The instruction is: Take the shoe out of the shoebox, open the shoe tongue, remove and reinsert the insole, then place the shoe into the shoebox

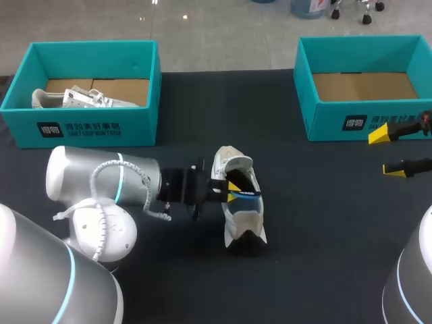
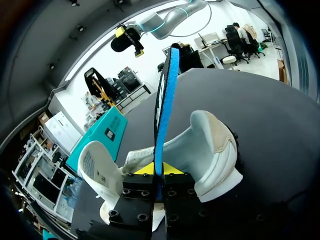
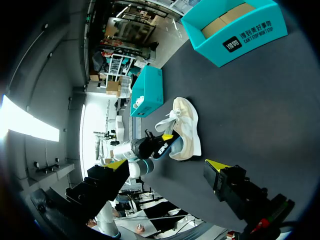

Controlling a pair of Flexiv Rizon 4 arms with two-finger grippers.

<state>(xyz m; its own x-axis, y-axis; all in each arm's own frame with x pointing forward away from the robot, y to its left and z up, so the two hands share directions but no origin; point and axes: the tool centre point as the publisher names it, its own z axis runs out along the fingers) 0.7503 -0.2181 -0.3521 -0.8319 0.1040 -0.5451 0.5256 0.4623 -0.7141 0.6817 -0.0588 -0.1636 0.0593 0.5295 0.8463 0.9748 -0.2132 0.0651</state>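
Two left fingers [image 2: 144,170] pinch the blue insole [image 2: 162,100] over the shoe [image 2: 215,145]; right fingers [image 3: 216,166] spread wide, empty.

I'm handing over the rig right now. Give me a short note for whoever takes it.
Left gripper: shut on the blue insole, which sticks up from the shoe.
Right gripper: open, empty, by the right box.
Shoe lies out on the table between the boxes, tongue open.
Left box holds another shoe.
Left to do: seat the insole, box the shoe.
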